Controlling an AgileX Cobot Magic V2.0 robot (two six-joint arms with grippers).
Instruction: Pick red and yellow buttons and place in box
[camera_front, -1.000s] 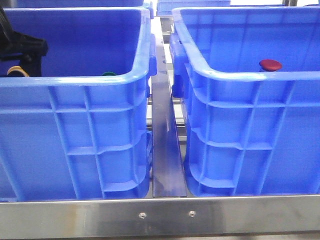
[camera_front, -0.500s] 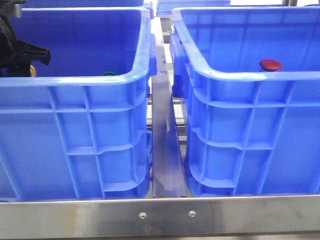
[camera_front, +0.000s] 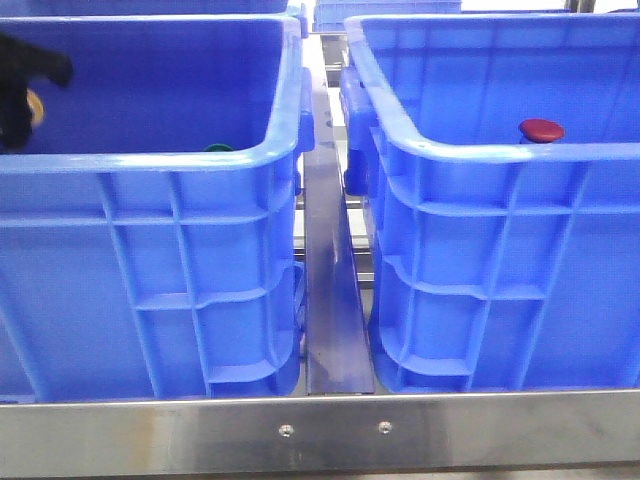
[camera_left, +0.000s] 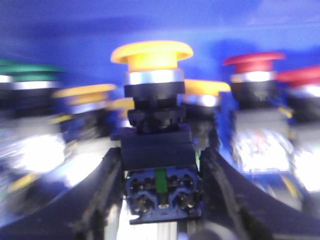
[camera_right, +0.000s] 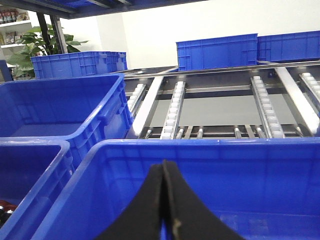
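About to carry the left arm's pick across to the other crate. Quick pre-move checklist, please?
1. Yellow button sits between the left gripper fingers: ok.
2. Grip firm enough: cannot tell, the wrist view is blurred.
3. Left gripper clear of the left crate rim: not ok, front view shows it below the rim.
4. Red button in the right crate: ok.
5. Right gripper shut, empty: ok.

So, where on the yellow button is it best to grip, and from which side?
Grip the yellow button on its dark square body below the cap, as the left gripper does now: fingers on opposite flat sides, coming from its base. The flat body probably seats better than the round, overhanging cap.
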